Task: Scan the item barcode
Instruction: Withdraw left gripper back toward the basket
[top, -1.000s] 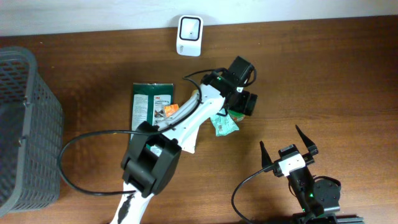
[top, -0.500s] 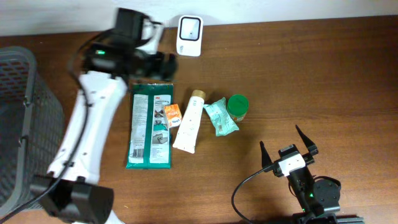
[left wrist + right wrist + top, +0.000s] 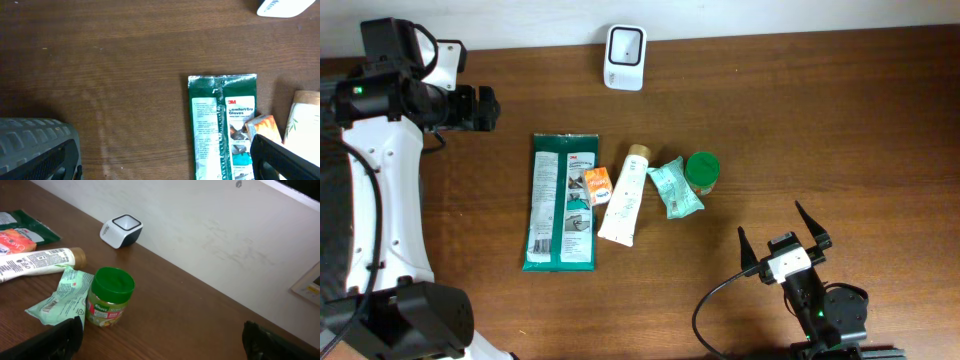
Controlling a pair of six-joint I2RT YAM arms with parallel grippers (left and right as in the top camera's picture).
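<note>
Several items lie in a row mid-table: a green glove packet (image 3: 563, 203), a small orange box (image 3: 599, 186), a white tube (image 3: 627, 195), a mint sachet (image 3: 675, 188) and a green-lidded jar (image 3: 702, 172). The white barcode scanner (image 3: 624, 44) stands at the back edge. My left gripper (image 3: 488, 108) hangs open at the back left, apart from all of them. In the left wrist view the left gripper (image 3: 165, 167) is over bare wood, with the glove packet (image 3: 222, 125) to its right. My right gripper (image 3: 772, 222) stands open near the front; the jar (image 3: 110, 297) and sachet (image 3: 60, 297) lie ahead of it.
A dark mesh basket (image 3: 328, 200) sits at the left edge, mostly behind my left arm. The wall runs just behind the scanner (image 3: 121, 230). Bare wood stretches over the right half of the table (image 3: 860, 130).
My left arm has swung from above the jar and sachet, past the scanner, to the back left corner, uncovering the items. The right arm has not moved.
</note>
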